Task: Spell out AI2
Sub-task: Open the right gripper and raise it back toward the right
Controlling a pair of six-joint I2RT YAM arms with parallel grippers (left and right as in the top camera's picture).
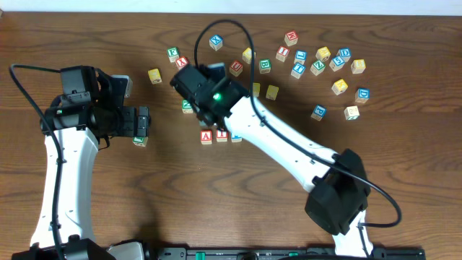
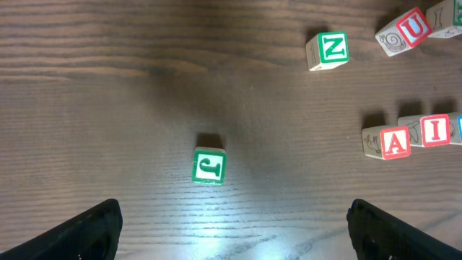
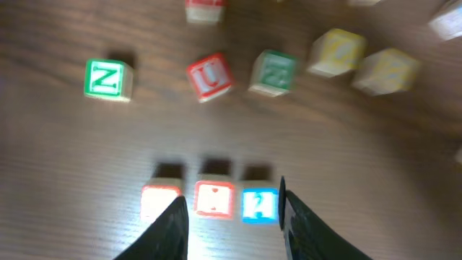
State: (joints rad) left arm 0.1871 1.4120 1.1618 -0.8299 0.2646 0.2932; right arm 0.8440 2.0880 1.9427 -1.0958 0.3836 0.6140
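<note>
Overhead: three task cubes in one row on the table: A cube, I cube, and 2 cube, half under the right arm. Left wrist: left hand gapes wide, empty; the 2 is cut off. Right wrist: all blurred; right hand is part-open above the row, gripping nothing.

Overhead, we see the wooden table evenly and brightly lit, in sharp focus, with only soft shadows. In the left wrist view a pale glare sits on the near wood, and the green J cube throws its shadow to the far side. Our right wrist view is blurred all over, and the near row of three cubes glows overexposed.
</note>
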